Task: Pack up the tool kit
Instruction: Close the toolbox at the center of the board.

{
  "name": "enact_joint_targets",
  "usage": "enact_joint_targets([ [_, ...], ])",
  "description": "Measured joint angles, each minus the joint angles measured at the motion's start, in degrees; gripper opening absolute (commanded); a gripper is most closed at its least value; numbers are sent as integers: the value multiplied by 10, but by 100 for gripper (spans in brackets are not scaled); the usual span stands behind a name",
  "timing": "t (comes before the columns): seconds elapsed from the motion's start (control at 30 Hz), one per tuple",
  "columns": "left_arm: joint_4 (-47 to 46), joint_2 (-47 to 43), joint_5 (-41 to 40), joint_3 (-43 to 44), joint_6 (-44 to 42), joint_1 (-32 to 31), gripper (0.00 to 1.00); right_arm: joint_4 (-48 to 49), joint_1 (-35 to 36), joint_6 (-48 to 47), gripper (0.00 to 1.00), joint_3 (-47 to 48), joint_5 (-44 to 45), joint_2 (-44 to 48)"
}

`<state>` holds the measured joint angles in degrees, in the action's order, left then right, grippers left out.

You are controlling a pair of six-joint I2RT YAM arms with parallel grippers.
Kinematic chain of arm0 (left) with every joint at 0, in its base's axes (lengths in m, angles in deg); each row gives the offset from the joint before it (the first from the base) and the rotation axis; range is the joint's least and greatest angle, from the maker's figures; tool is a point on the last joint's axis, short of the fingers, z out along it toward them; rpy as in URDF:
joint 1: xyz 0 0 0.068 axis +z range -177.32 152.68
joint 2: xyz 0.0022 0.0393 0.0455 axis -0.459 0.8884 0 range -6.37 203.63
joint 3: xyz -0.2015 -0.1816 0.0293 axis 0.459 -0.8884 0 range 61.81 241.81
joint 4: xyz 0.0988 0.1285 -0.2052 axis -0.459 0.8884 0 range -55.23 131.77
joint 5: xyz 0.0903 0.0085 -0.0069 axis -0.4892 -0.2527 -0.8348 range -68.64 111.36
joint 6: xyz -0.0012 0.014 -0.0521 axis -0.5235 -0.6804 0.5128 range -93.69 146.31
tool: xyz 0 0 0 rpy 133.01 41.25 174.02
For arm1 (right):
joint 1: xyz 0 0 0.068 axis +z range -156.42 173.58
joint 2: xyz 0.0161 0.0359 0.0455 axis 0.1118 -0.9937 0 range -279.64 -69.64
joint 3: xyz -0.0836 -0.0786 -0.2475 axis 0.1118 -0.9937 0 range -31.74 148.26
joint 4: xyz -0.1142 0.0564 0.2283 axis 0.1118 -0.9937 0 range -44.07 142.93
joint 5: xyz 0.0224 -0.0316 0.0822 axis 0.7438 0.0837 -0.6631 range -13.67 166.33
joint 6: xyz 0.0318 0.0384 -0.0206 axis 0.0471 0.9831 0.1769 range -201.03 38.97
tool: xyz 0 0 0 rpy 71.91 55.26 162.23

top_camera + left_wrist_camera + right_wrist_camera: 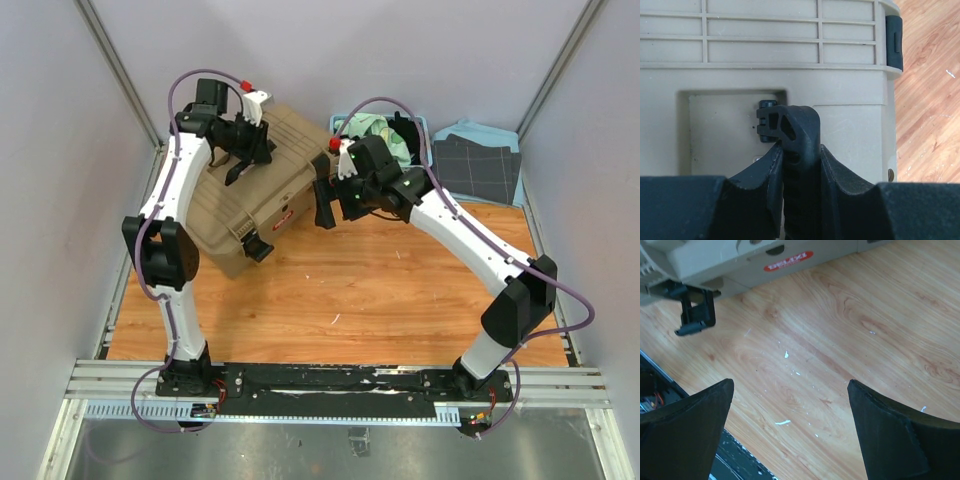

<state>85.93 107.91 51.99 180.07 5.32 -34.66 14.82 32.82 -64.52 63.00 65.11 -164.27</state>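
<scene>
Left end effector (801, 156) pinches the handle (796, 125) atop the toolbox (288, 165); right end effector (790, 386), spread wide, hangs beside its labelled front.

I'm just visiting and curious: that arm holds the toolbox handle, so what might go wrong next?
1. The left gripper is shut on the toolbox handle, yet a front latch hangs open; lifting might let the lid gape.
2. It grips near the handle's end, so the tan toolbox might tilt or slip.
3. The open right gripper hovers close and might bump it.
</scene>
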Motion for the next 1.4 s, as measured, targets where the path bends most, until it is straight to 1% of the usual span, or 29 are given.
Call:
enact_joint_targets([
  [0.23,33,38,4,68,-33,-12,0,11,-4,-57,98,-31,-9,1],
  [0.33,47,46,6,83,-61,-19,0,14,-14,-78,98,-20,-13,1],
  [0.43,50,42,15,78,-88,-26,0,17,-27,-101,98,5,-15,1],
  [0.67,16,-25,20,-23,-173,-49,0,50,-53,-139,98,42,-29,-4],
  [0.93,32,-112,42,-129,-249,-37,0,75,-63,-164,98,58,-53,-27],
  [1.17,86,-166,34,-168,-317,-26,0,147,-63,-208,98,6,-91,-26],
  [1.3,118,-195,31,-189,-354,-25,0,192,-63,-215,98,-30,-119,-17],
  [1.4,143,-201,32,-189,-371,-27,0,205,-63,-216,98,-45,-130,-5],
])
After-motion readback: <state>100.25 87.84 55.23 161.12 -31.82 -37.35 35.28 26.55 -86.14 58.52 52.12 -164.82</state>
